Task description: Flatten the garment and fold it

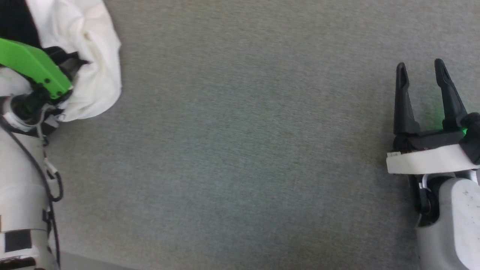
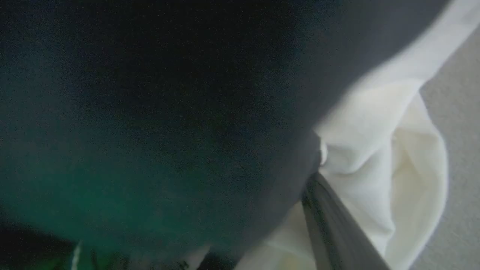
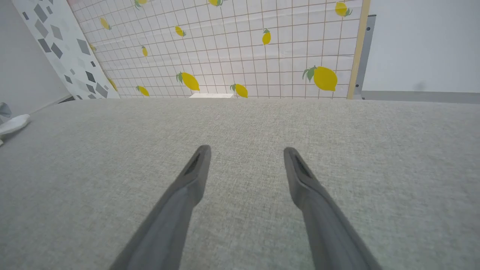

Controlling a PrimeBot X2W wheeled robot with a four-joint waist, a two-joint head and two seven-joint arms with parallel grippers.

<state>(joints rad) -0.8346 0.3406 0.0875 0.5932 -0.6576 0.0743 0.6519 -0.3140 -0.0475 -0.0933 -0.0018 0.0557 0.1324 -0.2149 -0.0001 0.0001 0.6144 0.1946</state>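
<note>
White-and-black garment (image 1: pixel 95 63) lies bunched far left, our left gripper (image 1: pixel 69 62) spread wide inside it; whether it holds cloth we cannot tell. The right gripper (image 1: pixel 422 73) hovers empty, fingers apart; we should pinch one edge and pull toward centre.

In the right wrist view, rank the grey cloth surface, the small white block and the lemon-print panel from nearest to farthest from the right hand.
1. Grey cloth surface, right under the right hand.
2. Small white block, at the surface's far edge, left of centre.
3. Lemon-print panel, upright behind the block.
</note>
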